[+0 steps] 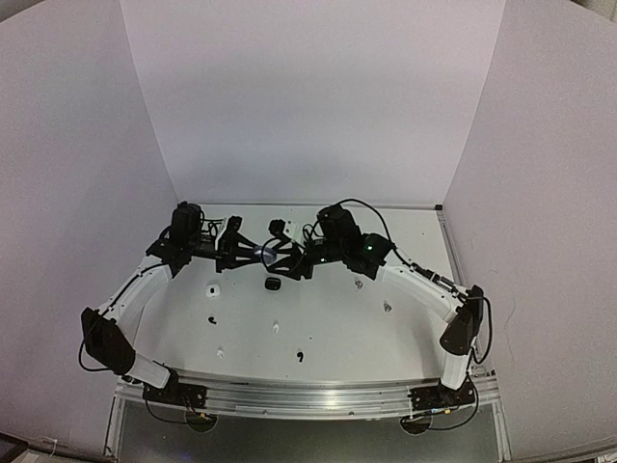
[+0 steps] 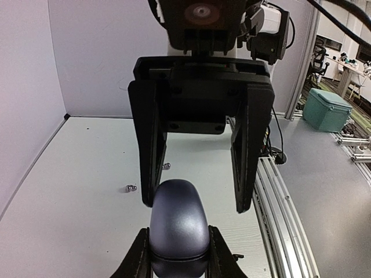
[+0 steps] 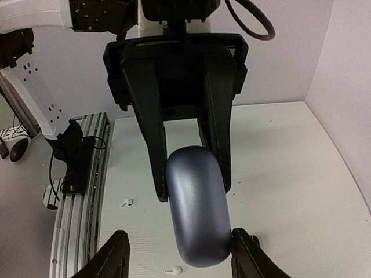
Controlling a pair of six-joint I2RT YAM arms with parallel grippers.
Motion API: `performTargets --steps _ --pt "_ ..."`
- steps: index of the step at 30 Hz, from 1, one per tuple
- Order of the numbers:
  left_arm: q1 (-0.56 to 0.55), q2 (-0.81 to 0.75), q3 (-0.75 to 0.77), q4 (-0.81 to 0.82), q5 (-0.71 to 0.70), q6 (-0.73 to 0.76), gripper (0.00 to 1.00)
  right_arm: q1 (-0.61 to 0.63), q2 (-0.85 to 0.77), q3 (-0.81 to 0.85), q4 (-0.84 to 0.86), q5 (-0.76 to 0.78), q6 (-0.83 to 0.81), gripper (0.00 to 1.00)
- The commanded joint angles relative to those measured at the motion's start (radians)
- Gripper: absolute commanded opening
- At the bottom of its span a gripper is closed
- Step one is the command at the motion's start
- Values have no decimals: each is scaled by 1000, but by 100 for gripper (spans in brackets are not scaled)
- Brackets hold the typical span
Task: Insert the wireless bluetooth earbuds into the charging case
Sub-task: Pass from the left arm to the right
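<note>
A closed, pebble-like blue-grey charging case (image 2: 177, 223) is held in the air between the two arms; it also shows in the right wrist view (image 3: 197, 214). My left gripper (image 2: 178, 258) is shut on its sides. My right gripper (image 3: 181, 258) faces it, open wide, with the case between its fingers and touching the right-hand finger (image 3: 249, 255). The grippers meet at mid-table, left gripper (image 1: 258, 253) and right gripper (image 1: 289, 257). Two silvery earbuds (image 2: 130, 187) lie on the table beyond, and two white earbuds (image 3: 126, 202) lie near the rail.
A black case (image 1: 273, 283) lies just in front of the grippers and a white case (image 1: 278, 229) to the left of it. Small buds are scattered over the table: a white bud (image 1: 214, 289), a black bud (image 1: 211, 320), another black bud (image 1: 300, 356), a silvery bud (image 1: 388, 307). The aluminium rail (image 1: 308, 391) runs along the near edge.
</note>
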Motion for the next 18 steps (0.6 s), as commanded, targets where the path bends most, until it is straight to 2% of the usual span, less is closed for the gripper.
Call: performTargets --steps 1,14,15,17,18 --pt "-7 -2 45 0 26 15 0 1 47 69 -39 -36 19 52" --pt "-10 -4 34 -5 31 -32 0 1 69 107 -51 -28 -42 6" --pt "-10 -5 34 -11 33 -35 9 1 65 104 -51 -32 -49 3" --pt "-7 -9 34 -21 27 -45 44 0 52 98 -50 -35 -57 0" --pt "-5 -10 35 -31 25 -47 55 -1 45 95 -49 -37 -57 0"
